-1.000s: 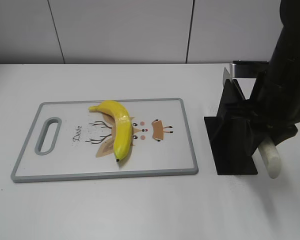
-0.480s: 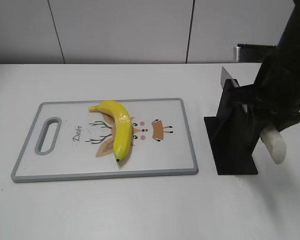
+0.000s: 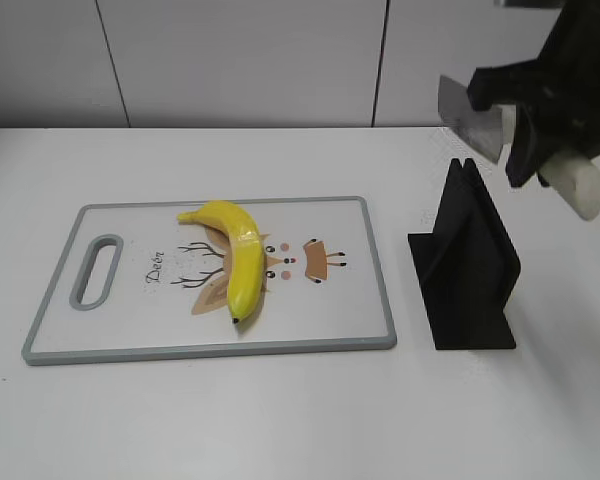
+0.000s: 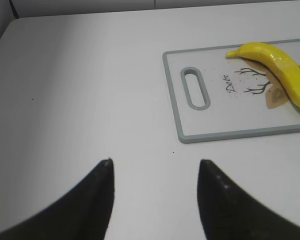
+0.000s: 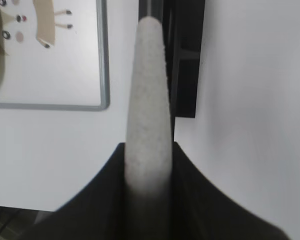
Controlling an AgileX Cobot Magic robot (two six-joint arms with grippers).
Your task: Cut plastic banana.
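Observation:
The plastic banana [image 3: 237,261] is glossy yellow with a black tip and lies on the white cutting board [image 3: 350,320]. It also shows in the left wrist view [image 4: 282,70]. My right gripper [image 3: 545,150] is shut on a knife with a pale handle [image 3: 580,190] and a grey blade [image 3: 472,118], held in the air above the black knife stand [image 3: 470,270]. In the right wrist view the handle [image 5: 147,100] sits between the jaws [image 5: 148,150]. My left gripper [image 4: 155,165] is open and empty over bare table, left of the board [image 4: 225,134].
The board has a grey rim, a handle slot [image 3: 97,270] at its left end and a deer drawing. The black stand is right of the board. A white wall runs behind the table.
My right gripper has lifted the knife up out of the black stand, from low beside it to well above it. The banana and the board have not moved.

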